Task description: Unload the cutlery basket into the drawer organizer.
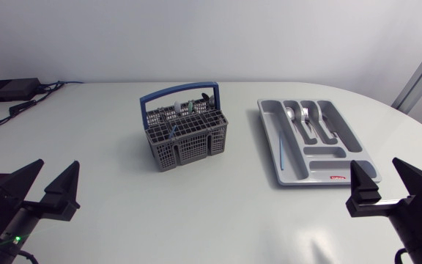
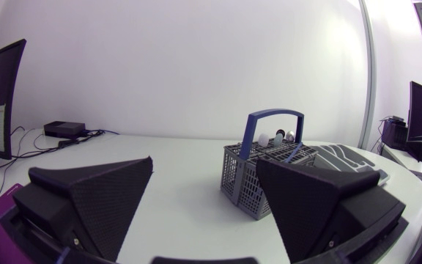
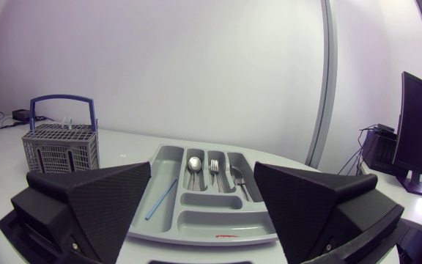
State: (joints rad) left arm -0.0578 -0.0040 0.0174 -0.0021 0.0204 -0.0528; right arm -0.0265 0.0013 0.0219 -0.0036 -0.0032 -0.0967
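On the white bench (image 1: 218,213) the grey cutlery basket (image 1: 184,137) with its upright blue handle stands near the middle, slightly left of centre, and the grey drawer organizer (image 1: 317,139) lies flat well apart to its right. Several pieces of cutlery (image 2: 269,137) stand in the basket's rear compartments, their rounded ends showing under the handle. In the organizer a spoon (image 1: 290,114) and a fork (image 1: 305,114) lie side by side in neighbouring slots. A third, darker piece (image 3: 242,182) lies in the next slot, but what it is cannot be told. A thin blue stick (image 1: 280,150) rests in the long compartment on the side nearer the basket. The left arm (image 1: 6,213) sits at the near left corner; the left jaws stand wide apart and hold nothing, with the basket well ahead of them, partly behind one finger in the left wrist view. The right arm (image 1: 416,213) sits at the near right corner; the right jaws are likewise spread and empty, with the organizer just ahead between them. A black box (image 1: 9,89) with cables lies at the far left of the bench.
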